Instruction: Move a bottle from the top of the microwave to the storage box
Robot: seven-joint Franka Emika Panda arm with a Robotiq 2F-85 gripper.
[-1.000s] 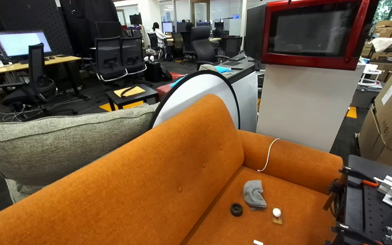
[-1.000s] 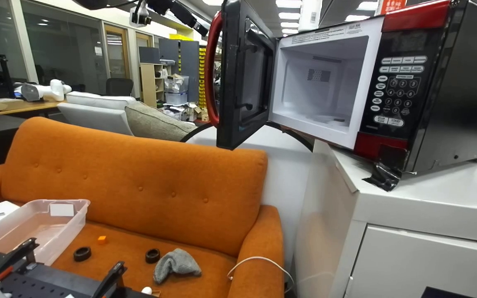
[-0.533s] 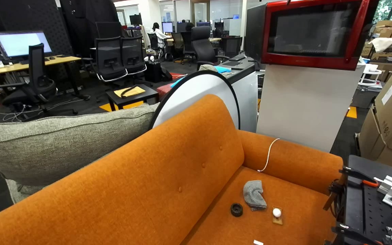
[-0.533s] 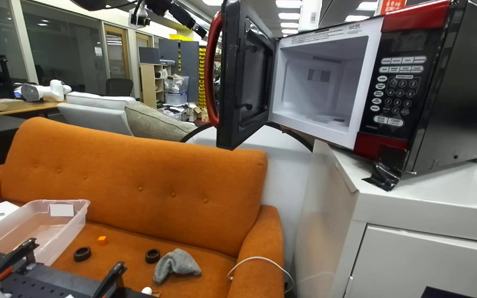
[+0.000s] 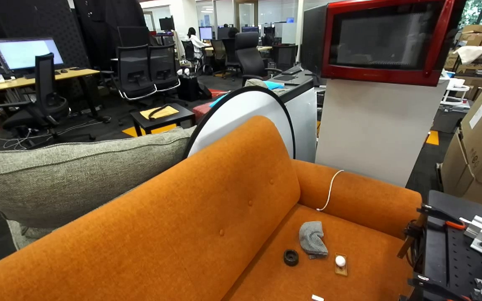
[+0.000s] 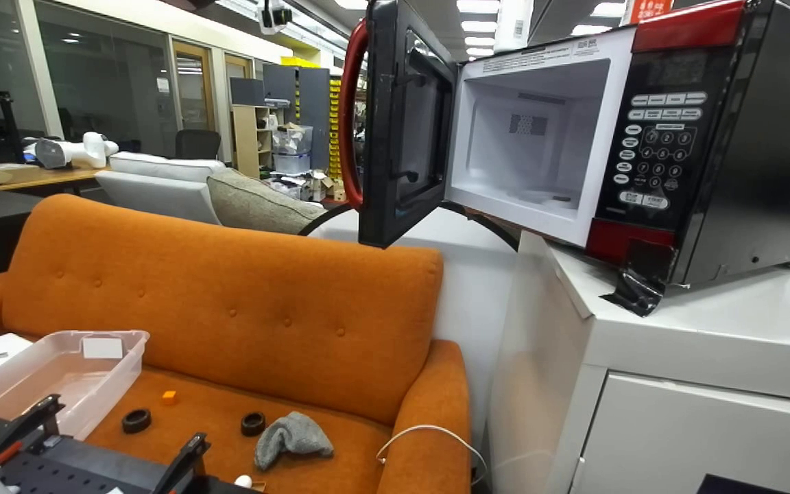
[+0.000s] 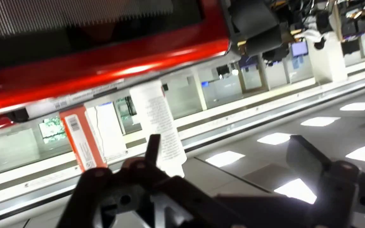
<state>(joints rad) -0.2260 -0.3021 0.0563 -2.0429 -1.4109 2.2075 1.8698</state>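
Wrist view is reading upside down, so mind your ups and downs: the white bottle (image 7: 158, 117) is standing on top of the microwave (image 7: 112, 57), and the tool (image 7: 225, 137) is hanging with its fingers (image 7: 306, 152) spread wide, holding nothing. I'm calling this the line-up before the grab. One finger is overlapping the bottle near its top end while the gap is sitting mostly off to one side, and I can't tell how far behind it the bottle is. So I'd be nudging sideways till the bottle is sitting mid-gap, not driving straight in and toppling it. The orange carton (image 7: 82, 139) is standing near it, so one finger will be needing the slot between those two. I'd also be going down a touch to grip the body, without scraping the door (image 6: 402, 130) that's sticking out in an exterior view. After that I'd be lifting straight up and heading for the storage box (image 6: 110, 394), which is sitting way down by the end of the orange sofa (image 6: 217, 288) that's farther from the microwave.
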